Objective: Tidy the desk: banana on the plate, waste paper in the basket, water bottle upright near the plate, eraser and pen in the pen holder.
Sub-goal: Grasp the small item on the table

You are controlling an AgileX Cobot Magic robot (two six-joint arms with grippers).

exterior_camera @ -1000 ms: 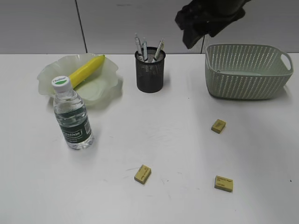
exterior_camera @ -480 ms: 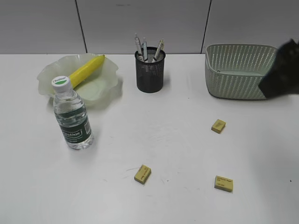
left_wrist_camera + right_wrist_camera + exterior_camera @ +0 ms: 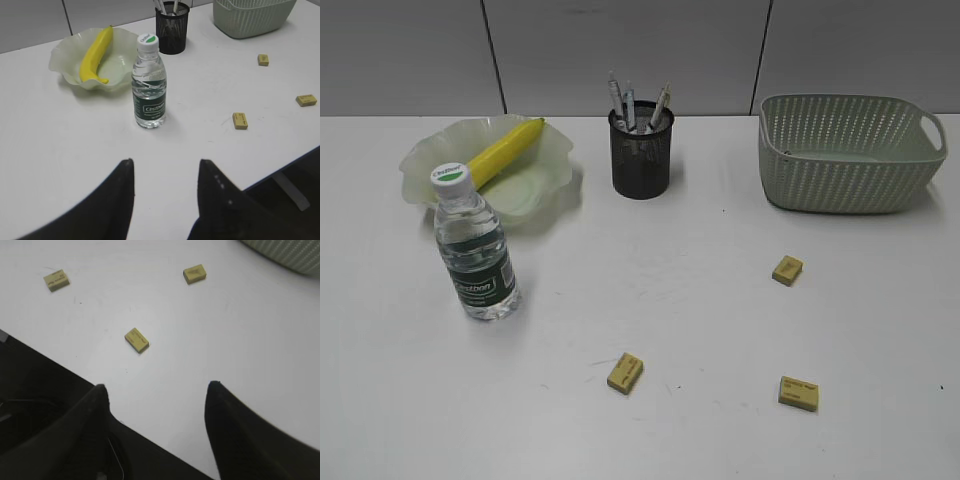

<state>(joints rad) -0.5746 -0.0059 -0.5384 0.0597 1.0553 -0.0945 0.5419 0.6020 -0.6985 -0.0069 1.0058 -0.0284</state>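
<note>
The yellow banana [image 3: 506,150] lies on the pale green plate [image 3: 423,165]. In front of the plate the water bottle [image 3: 475,247] stands upright. Several pens [image 3: 626,101] stick out of the black mesh pen holder [image 3: 641,160]. Three yellow erasers [image 3: 787,270] [image 3: 625,372] [image 3: 799,393] lie loose on the table. No waste paper is in view. My left gripper [image 3: 165,162] is open and empty, hanging short of the bottle [image 3: 149,85]. Open and empty too, my right gripper [image 3: 157,385] hovers over the table's front edge, near an eraser [image 3: 137,339]. Neither gripper shows in the exterior view.
The grey-green basket [image 3: 850,155] stands at the back right; its inside is hidden by the near wall. A grey wall runs behind the white table. The table's front edge [image 3: 60,365] drops to dark floor.
My right arm, a second ago above the space between pen holder and basket, swept right past the basket and left the exterior view. Nothing on the table moved.
</note>
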